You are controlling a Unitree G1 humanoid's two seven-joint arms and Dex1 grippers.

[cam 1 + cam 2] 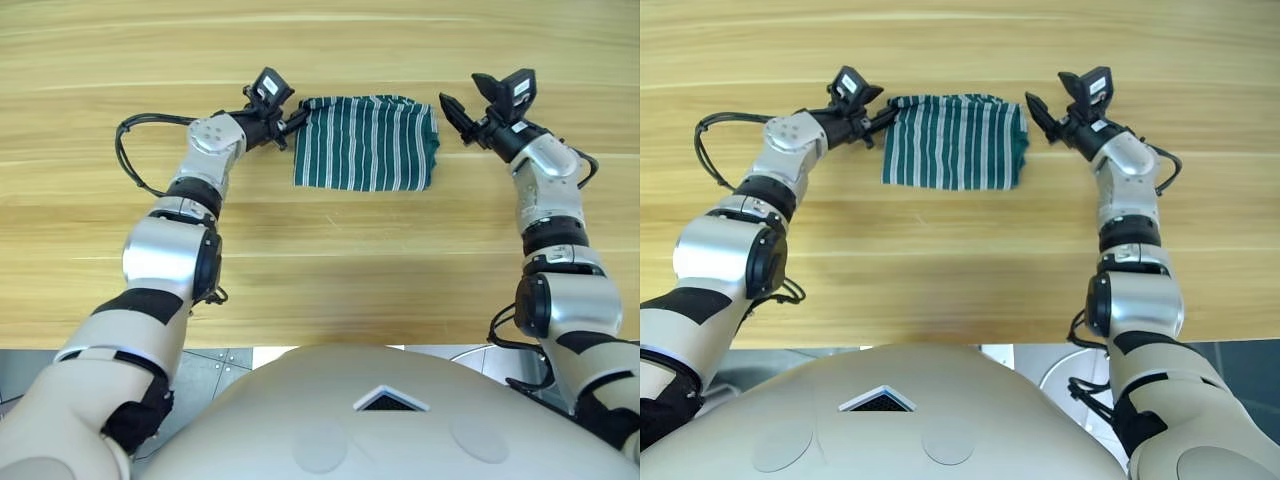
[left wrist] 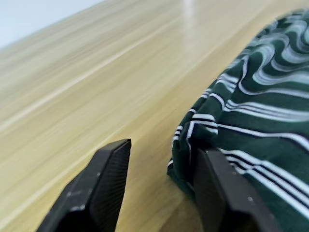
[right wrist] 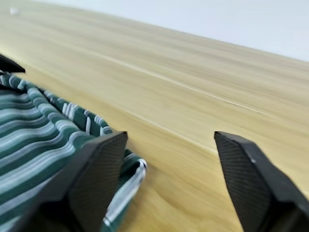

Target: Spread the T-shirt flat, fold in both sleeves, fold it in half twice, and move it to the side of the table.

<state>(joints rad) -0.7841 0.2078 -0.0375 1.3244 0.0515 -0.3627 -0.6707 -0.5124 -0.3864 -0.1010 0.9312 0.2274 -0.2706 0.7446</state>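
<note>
- Seemingly only the grasp and the move to the side are left, and the wooden table [image 1: 320,270] has bare surface on both flanks for it
- Green striped T-shirt [image 1: 366,143] lies near the table's middle, folded into a compact rectangle between the arms; carry it low and level so the layers stay stacked
- Left gripper [image 1: 292,124], fingers spread and holding nothing, straddles the shirt's left edge; get every layer inside before closing
- Right gripper [image 1: 458,88], also spread and empty, sits just beside the right edge; pinch there, then shift both together
</note>
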